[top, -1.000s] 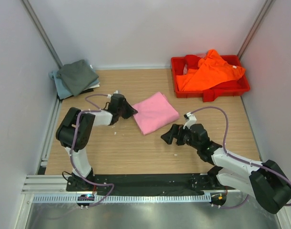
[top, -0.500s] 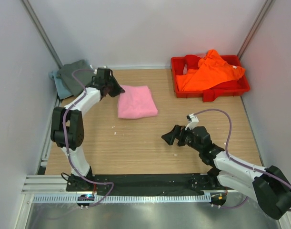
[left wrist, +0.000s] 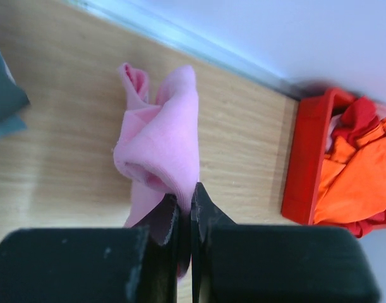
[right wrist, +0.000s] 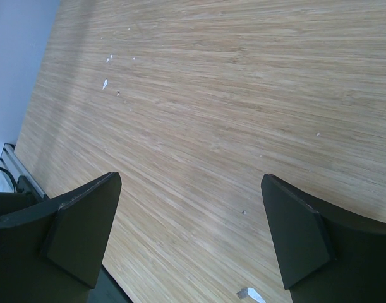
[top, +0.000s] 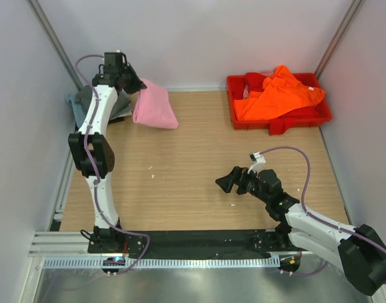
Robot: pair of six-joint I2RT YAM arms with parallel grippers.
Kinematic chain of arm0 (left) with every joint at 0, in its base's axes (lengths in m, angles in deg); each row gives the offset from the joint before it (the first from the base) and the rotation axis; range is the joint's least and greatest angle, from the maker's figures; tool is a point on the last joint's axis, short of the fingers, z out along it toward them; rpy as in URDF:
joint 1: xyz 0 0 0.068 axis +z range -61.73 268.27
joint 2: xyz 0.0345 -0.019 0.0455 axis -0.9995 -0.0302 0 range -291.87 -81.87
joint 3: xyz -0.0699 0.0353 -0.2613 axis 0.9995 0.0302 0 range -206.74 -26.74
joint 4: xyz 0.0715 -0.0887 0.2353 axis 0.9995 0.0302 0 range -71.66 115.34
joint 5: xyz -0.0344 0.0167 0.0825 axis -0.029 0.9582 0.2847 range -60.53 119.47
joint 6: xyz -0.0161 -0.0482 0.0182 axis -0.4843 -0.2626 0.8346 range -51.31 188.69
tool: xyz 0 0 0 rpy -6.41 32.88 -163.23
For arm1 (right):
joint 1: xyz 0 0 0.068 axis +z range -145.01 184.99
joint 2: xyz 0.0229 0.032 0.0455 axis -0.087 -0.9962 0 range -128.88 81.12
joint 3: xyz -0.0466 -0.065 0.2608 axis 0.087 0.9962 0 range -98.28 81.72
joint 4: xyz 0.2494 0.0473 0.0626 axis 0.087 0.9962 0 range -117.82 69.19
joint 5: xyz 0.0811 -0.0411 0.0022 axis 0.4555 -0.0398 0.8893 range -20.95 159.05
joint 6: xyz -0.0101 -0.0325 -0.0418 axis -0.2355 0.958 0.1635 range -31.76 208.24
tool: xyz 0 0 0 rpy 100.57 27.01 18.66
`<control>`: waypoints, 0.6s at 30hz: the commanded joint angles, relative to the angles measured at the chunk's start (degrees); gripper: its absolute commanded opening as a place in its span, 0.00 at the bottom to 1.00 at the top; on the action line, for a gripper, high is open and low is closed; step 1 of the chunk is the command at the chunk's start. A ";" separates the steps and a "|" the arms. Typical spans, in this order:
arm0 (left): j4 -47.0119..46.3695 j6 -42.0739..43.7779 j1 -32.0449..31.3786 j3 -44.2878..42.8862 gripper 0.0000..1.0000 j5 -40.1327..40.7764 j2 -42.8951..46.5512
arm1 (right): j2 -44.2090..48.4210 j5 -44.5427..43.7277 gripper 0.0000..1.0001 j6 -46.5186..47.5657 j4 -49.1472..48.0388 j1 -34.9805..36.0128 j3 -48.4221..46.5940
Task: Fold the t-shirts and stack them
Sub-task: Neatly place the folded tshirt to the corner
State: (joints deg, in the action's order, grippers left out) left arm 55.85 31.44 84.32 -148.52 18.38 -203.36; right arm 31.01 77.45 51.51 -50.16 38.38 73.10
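Left tool [top: 134,84], clamped on the folded pink t-shirt [top: 153,108], has swept it off the middle of the desk [top: 180,189] and now dangles it just beside the dark grey t-shirt [top: 121,106] in the far-left corner, so stacking looks imminent, while the right tool [top: 225,183] idles wide open.

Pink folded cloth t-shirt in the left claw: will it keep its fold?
Probably floppy: the pink folded cloth t-shirt droops from the left claw, pinched at one edge. Its layers bulge apart in the wrist view, so it may unfold.
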 commanded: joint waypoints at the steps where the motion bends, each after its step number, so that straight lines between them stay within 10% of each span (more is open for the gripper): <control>1: 6.50 4.81 3.15 -15.71 0.00 -5.86 -4.60 | 1.15 -1.46 1.00 -0.36 -3.84 0.10 0.45; 18: -1.65 -2.29 14.93 -30.80 0.00 -10.79 -7.45 | 0.54 -1.46 1.00 -0.80 -4.99 0.10 0.80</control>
State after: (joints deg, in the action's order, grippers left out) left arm 60.64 32.27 97.50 -176.21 10.64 -213.30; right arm 31.25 77.26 50.79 -50.82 38.35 73.67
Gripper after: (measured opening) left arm 0.032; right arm 0.996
